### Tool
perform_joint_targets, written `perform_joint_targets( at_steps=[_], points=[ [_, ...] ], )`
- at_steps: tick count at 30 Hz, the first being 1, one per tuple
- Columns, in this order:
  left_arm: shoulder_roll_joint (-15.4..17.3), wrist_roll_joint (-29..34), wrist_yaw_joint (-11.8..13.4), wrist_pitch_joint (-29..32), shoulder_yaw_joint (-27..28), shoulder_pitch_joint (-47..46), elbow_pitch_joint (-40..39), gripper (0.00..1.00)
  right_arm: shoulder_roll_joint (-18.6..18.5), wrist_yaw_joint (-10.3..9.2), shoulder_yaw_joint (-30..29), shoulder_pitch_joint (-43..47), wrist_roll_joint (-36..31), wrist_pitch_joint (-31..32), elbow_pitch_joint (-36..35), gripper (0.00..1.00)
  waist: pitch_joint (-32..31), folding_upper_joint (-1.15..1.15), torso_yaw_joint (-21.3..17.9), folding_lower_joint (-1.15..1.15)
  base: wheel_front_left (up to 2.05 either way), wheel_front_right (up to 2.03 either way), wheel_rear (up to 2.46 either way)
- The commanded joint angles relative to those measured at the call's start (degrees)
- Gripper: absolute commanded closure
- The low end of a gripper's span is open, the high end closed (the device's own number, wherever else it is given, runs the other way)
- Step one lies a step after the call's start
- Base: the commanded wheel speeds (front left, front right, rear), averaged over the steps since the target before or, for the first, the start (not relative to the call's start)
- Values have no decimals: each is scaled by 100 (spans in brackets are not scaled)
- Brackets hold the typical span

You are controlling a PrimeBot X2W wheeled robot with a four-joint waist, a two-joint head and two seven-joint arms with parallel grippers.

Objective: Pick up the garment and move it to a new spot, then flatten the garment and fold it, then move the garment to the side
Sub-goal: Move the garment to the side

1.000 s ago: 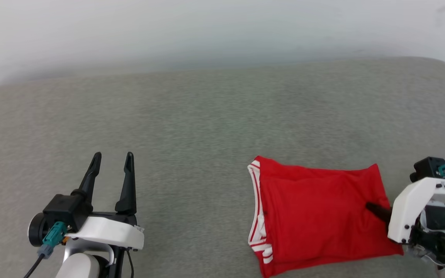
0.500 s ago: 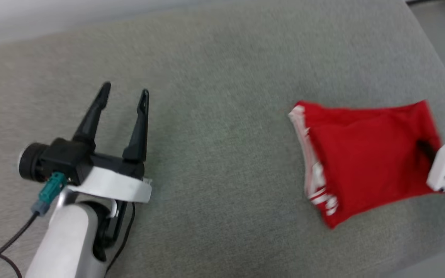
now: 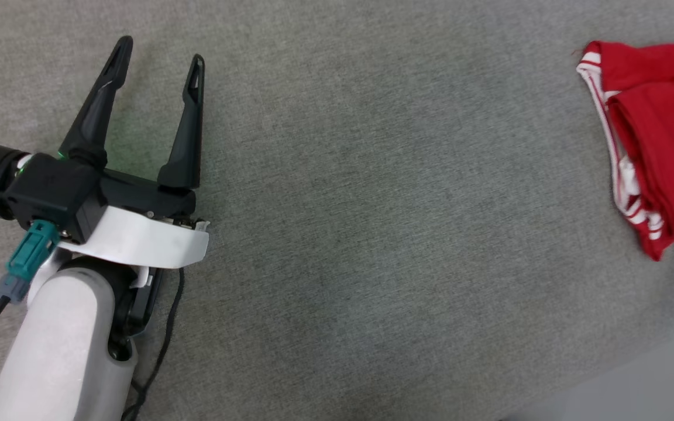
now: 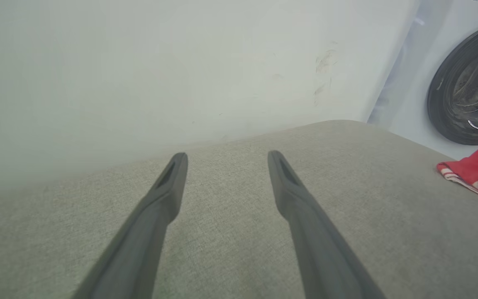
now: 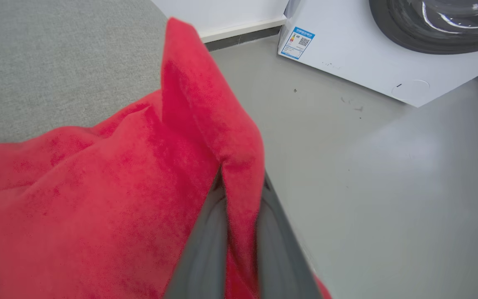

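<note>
Red shirt [image 5: 98, 199] is pinched by the right gripper [image 5: 243, 185]; the left gripper [image 3: 160, 51] is held spread wide over the grey cushion [image 3: 372, 234].

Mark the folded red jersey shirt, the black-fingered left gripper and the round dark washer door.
red jersey shirt [image 3: 670, 128]: head view, red body fabric.
left gripper [image 3: 161, 49]: head view, midway between fingertips.
washer door [image 4: 469, 89]: left wrist view, dark glass.

The light was soft and even, with barely a shadow on the grey cushion [image 3: 372, 234]. The wall [image 4: 139, 62] past its far edge looked hazy and washed out. Close to the lens the right gripper [image 5: 242, 182] was blurred, its fingers [image 5: 203, 253] smeared and the shirt [image 5: 77, 199] fuzzy. Glints shone on the washer door [image 5: 430, 25].
</note>
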Motion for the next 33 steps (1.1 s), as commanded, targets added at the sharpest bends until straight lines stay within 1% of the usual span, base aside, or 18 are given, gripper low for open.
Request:
perform_joint_targets(
  at_steps=[1, 2, 3, 9, 14, 16, 20, 23, 24, 27, 33],
  points=[
    [51, 38, 20, 65, -4, -81, -114, 0, 179, -6, -151, -187, -171, -449, 312, 69, 190, 0, 74, -1, 0, 0, 0],
    [60, 42, 23, 74, -10, -82, -125, 0, 206, -6, -190, -228, -207, -566, 413, 31, 196, 0, 89, -1, 0, 0, 0],
    [58, 39, 28, 79, -16, -74, -123, 0, 235, -6, -234, -268, -233, -668, 511, 0, 185, 0, 102, -1, 0, 0, 0],
    [52, -44, 71, 26, -1, 97, -32, 0, 313, -6, -253, -277, -456, -1189, 857, 0, -54, 0, 129, -1, 0, 0, 0],
    [-27, -171, 167, -139, 67, 457, 179, 0, 302, -6, -10, 32, -612, -1521, 776, 0, -579, 0, 103, -1, 0, 0, 0],
    [-88, -245, 227, -246, 105, 654, 303, 0, 355, -6, 91, 197, -600, -1616, 654, 0, -858, 0, 118, -1, 0, 0, 0],
    [-201, -405, 345, -441, 192, 1060, 546, 0, 459, -6, 283, 677, -585, -1730, 319, 0, -1394, 0, 192, -1, 0, 0, 0],
    [-325, -523, 413, -583, 220, 1377, 755, 0, 625, -6, 394, 1082, -511, -1746, -30, 0, -1815, 0, 290, -1, 0, 0, 0],
    [-325, -523, 413, -583, 220, 1377, 755, 0, 625, -6, 394, 1082, -511, -1746, -30, 0, -1815, 0, 290, -1, 0, 0, 0],
    [-405, -623, 444, -686, 225, 1628, 945, 0, 868, -6, 458, 1559, -440, -1693, -447, 0, -2157, 0, 442, -1, 0, 0, 0],
    [-541, -785, 498, -831, 255, 1939, 1231, 0, 1355, -5, 626, 2438, -538, -1596, -1490, 0, -2575, 0, 823, -1, 0, 0, 0]
  ],
)
